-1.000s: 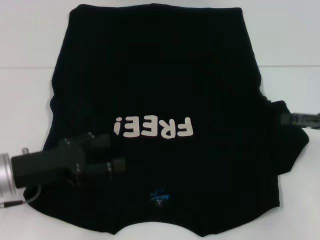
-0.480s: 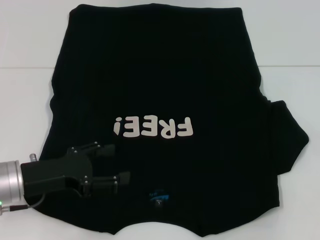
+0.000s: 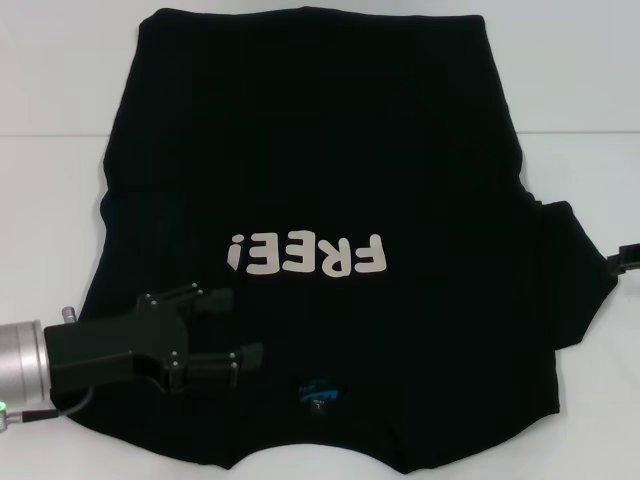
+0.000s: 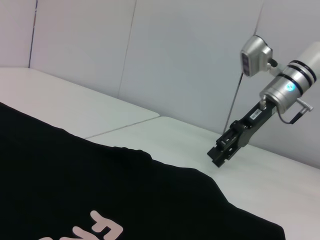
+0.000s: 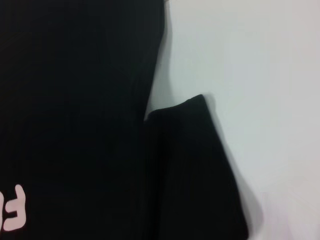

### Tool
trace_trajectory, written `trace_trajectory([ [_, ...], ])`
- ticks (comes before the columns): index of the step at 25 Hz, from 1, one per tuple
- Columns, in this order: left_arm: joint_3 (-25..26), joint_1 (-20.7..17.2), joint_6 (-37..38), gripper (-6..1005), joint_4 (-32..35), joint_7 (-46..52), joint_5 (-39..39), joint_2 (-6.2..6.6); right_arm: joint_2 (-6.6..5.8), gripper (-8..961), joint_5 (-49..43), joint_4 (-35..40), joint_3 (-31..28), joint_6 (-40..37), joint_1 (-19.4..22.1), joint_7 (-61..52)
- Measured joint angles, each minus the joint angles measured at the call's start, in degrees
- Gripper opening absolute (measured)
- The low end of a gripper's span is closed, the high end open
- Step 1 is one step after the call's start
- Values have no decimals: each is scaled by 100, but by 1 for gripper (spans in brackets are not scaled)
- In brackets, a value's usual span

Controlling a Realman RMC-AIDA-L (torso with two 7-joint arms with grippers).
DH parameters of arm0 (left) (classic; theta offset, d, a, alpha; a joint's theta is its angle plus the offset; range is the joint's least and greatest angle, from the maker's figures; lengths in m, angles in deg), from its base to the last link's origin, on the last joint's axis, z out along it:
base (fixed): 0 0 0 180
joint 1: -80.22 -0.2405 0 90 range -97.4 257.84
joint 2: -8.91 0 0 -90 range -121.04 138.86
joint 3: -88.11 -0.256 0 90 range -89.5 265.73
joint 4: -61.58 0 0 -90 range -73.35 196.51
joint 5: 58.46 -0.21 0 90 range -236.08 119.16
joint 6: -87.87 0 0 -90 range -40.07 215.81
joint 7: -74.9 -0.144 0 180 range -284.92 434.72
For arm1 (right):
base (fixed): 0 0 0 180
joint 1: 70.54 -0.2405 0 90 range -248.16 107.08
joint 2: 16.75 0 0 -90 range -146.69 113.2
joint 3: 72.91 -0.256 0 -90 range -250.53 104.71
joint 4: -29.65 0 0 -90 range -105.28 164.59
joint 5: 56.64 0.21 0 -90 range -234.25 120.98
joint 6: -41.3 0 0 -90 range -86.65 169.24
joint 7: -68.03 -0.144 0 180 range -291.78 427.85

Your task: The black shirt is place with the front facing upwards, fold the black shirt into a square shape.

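Compared with half a second ago, the right gripper (image 3: 626,259) is again seen at the table's (image 3: 590,80) right edge beside the sleeve; whether its fingers are open cannot be told. The left gripper (image 3: 232,328) is held almost unchanged, fingers spread apart, above the black shirt (image 3: 320,150), which is laid flat, lettering up.
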Motion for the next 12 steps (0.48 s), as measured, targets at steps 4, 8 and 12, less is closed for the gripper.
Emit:
trace_trajectory([
  [4,0,-5,16,908,-5,0,0,-10,29,847,2,-149,137,161,-85,0],
  [8,0,-14,16,908,-8,2,1,-10,70,843,-4,-229,206,282,-170,0],
  [12,0,-20,14,908,-9,2,2,-8,79,840,-6,-369,331,393,-222,-3],
])
